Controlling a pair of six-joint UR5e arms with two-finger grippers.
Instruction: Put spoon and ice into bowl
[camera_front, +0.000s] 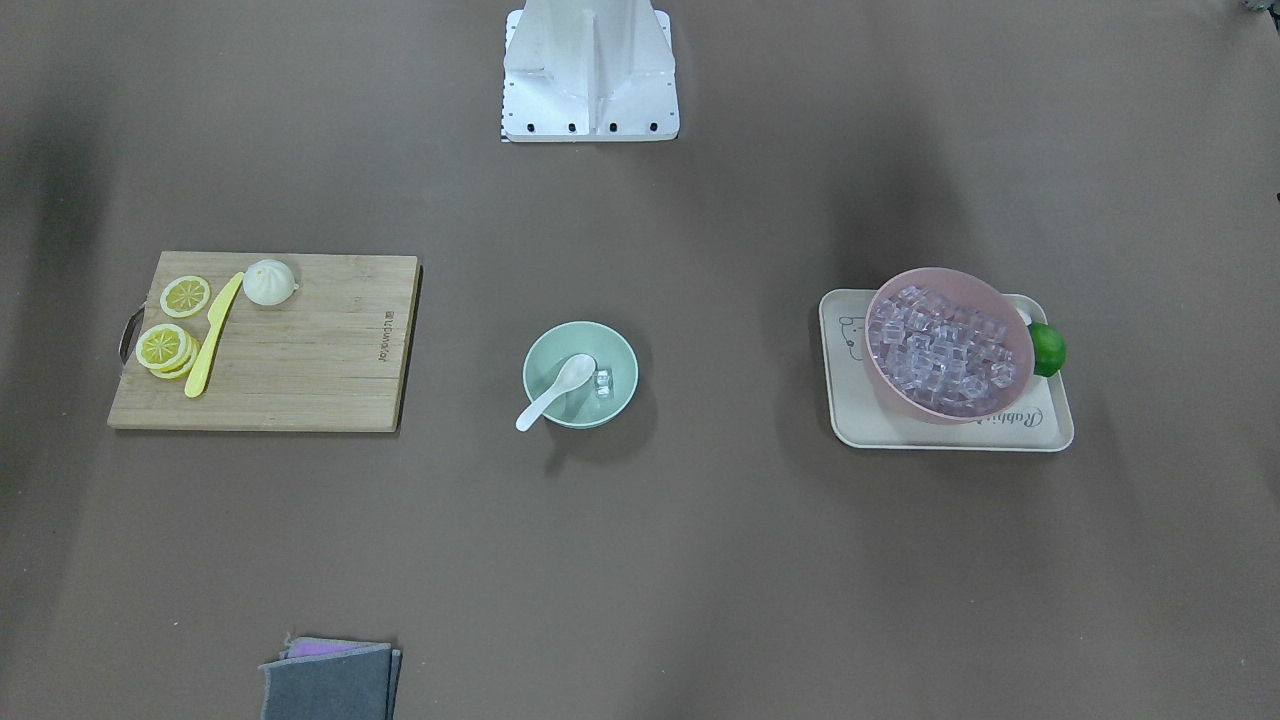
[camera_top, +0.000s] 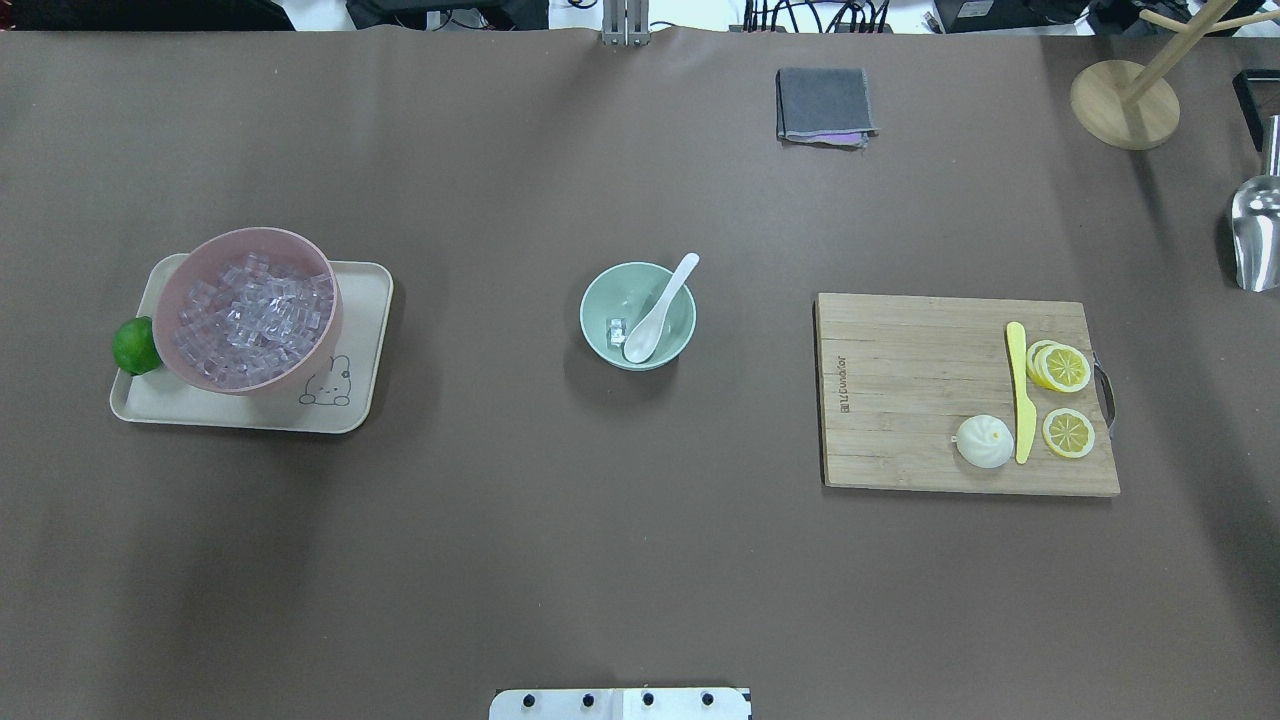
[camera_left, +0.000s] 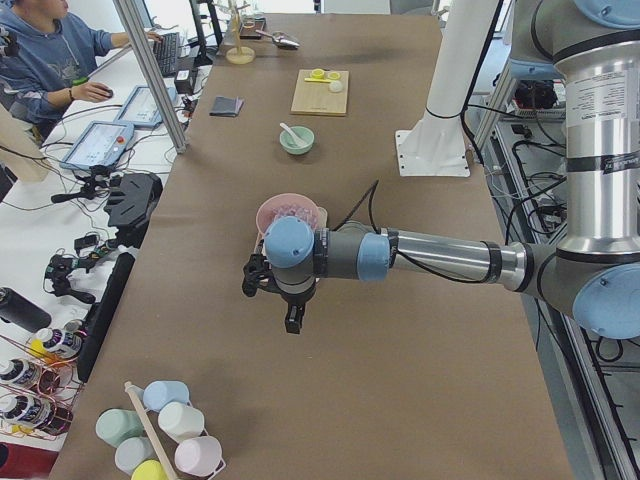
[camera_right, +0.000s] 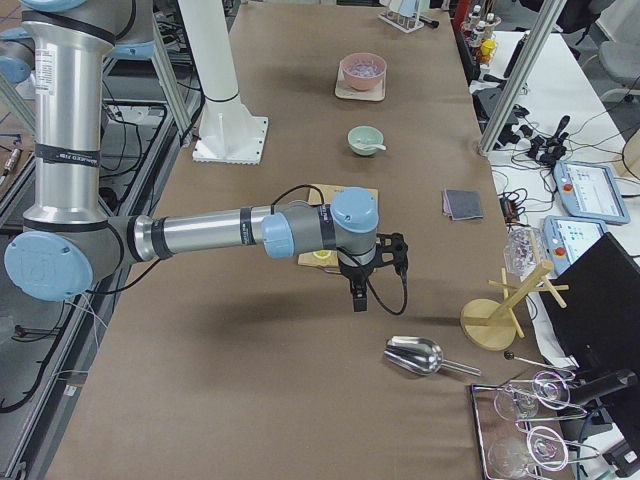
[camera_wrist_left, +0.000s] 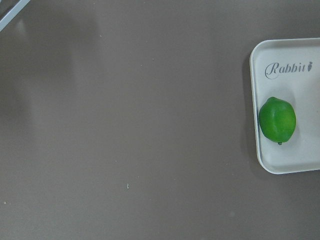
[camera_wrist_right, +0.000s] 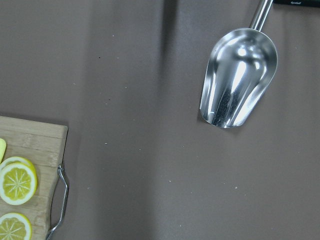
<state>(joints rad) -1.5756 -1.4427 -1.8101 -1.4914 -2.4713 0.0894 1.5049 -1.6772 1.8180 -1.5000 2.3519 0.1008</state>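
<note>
The white spoon (camera_front: 553, 392) lies in the mint-green bowl (camera_front: 617, 352) at the table's middle, scoop inside and handle over the rim. One or two clear ice cubes (camera_front: 603, 383) sit in the bowl beside the scoop. In the overhead view the spoon (camera_top: 658, 310), the ice (camera_top: 617, 327) and the bowl (camera_top: 605, 295) show the same. My left gripper (camera_left: 288, 318) hangs above the table, short of the pink bowl, seen only in the left side view. My right gripper (camera_right: 360, 298) hangs beyond the cutting board, seen only in the right side view. I cannot tell whether either is open or shut.
A pink bowl (camera_top: 192, 275) full of ice stands on a cream tray (camera_top: 360, 300) with a green lime (camera_top: 133, 346). A wooden cutting board (camera_top: 900, 400) holds a yellow knife (camera_top: 1019, 390), lemon slices and a white bun. A metal scoop (camera_wrist_right: 237, 87), a grey cloth (camera_top: 823, 103) and a wooden stand (camera_top: 1125, 103) lie at the far side.
</note>
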